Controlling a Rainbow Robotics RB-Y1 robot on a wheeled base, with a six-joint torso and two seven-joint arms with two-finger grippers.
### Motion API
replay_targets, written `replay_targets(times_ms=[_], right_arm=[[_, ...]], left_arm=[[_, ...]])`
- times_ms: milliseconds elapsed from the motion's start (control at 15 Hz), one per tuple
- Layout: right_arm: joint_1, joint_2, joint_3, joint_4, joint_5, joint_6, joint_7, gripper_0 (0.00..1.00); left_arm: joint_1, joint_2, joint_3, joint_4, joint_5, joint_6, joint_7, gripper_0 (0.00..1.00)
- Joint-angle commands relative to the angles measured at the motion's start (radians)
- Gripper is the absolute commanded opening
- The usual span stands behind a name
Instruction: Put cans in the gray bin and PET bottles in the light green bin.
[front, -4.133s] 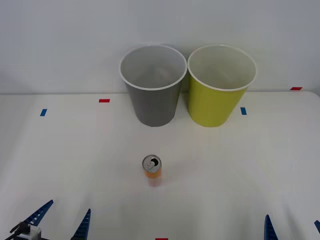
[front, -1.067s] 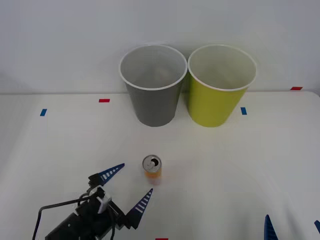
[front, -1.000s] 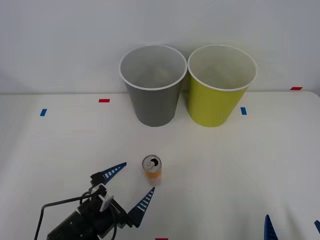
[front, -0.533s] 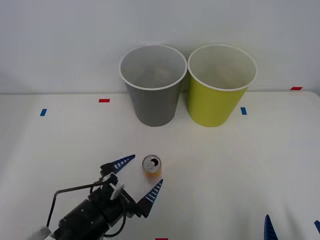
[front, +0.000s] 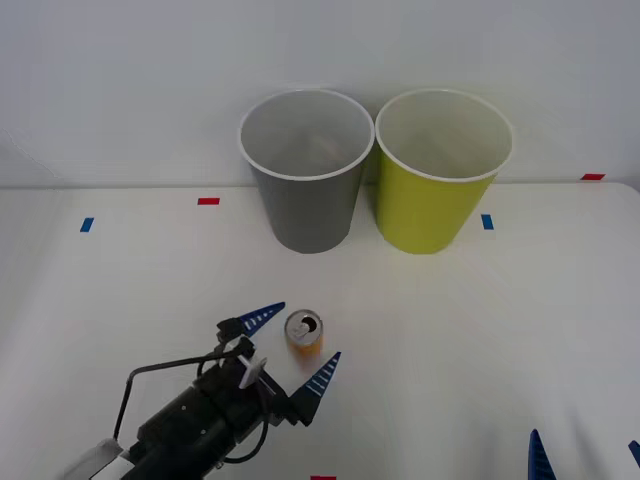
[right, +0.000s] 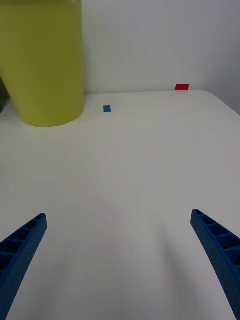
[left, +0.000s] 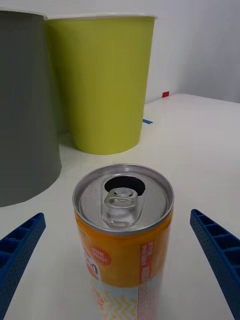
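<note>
On the left of the white table (front: 100, 300), a blue tape mark (front: 87, 225) sits out by the edge and a red tape mark (front: 208, 201) lies a little farther in, both flat on the surface. Nearer the robot, the left gripper (front: 297, 348) reaches in low from the front-left corner, black body angled toward the middle, blue ribbed fingers spread wide. One fingertip sits just left of the can (front: 303, 333), the other to its near right, so the can stands between the open jaws with a gap showing on each side and neither finger touching it. From the left wrist camera the can (left: 123, 235) stands upright and close, silver top with its pull-tab opening facing up, orange body below, one blue finger (left: 20, 250) at each lower corner well clear of it. Behind the can, at the far edge of the table against the wall, stands the gray bin (front: 305, 210), upright, white rim, and just beside it to the right the light green bin (front: 432, 205), same shape, the two rims nearly touching. Farther right, the right gripper (front: 585, 458) waits at the near right edge, its blue fingertips apart; its wrist camera confirms jaws wide open over bare table, with the light green bin (right: 45, 65) ahead.
</note>
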Motion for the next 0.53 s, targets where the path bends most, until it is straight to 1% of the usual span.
replay_targets(times_ms=[67, 267, 533], right_arm=[[0.0, 0.0, 0.0, 0.0, 0.0, 0.0, 0.0, 1.0], [0.0, 0.0, 0.0, 0.0, 0.0, 0.0, 0.0, 1.0], [0.0, 0.0, 0.0, 0.0, 0.0, 0.0, 0.0, 1.0]], left_arm=[[-0.014, -0.009, -0.003, 0.0, 0.0, 0.013, 0.002, 1.0], [-0.014, -0.014, -0.005, 0.0, 0.001, 0.013, 0.007, 1.0], [-0.014, -0.008, -0.032, 0.0, 0.023, 0.013, 0.011, 1.0]])
